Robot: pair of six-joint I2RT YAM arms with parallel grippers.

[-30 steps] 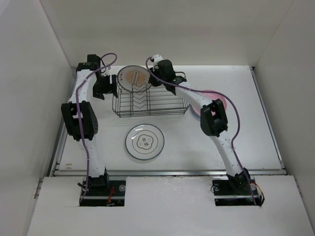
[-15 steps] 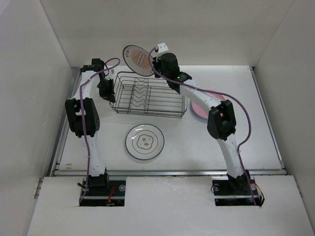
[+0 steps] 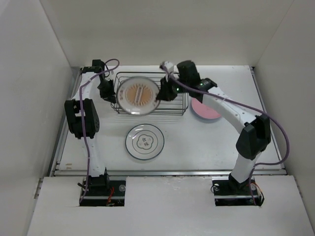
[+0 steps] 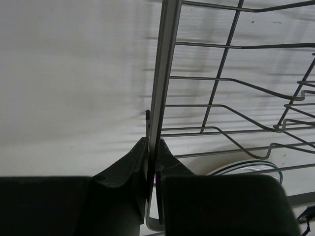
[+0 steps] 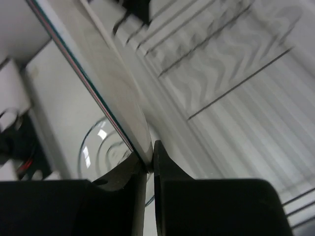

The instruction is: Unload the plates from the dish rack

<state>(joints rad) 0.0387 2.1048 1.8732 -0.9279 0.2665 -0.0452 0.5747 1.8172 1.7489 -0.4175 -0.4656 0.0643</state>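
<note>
Right gripper (image 3: 161,94) has lifted the pinched orange-centred plate (image 3: 137,95) above the dish rack (image 3: 173,113), likely its last. Left gripper (image 4: 152,150) clamps the rack's rim.

Orange-centred plate (image 3: 138,96) aslant above the dish rack (image 3: 171,109); dark-rimmed plate (image 3: 143,141) flat in front, pink plate (image 3: 206,110) at right.

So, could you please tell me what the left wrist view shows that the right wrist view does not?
Only the left wrist view shows the left gripper shut on the rim of the rectangular dark metal wire dish rack. Only the right wrist view shows the right gripper shut on the edge of the round white plate with orange centre, seen edge-on and tilted. Both show the white table and rack wires, which are blurred in the right wrist view.
</note>
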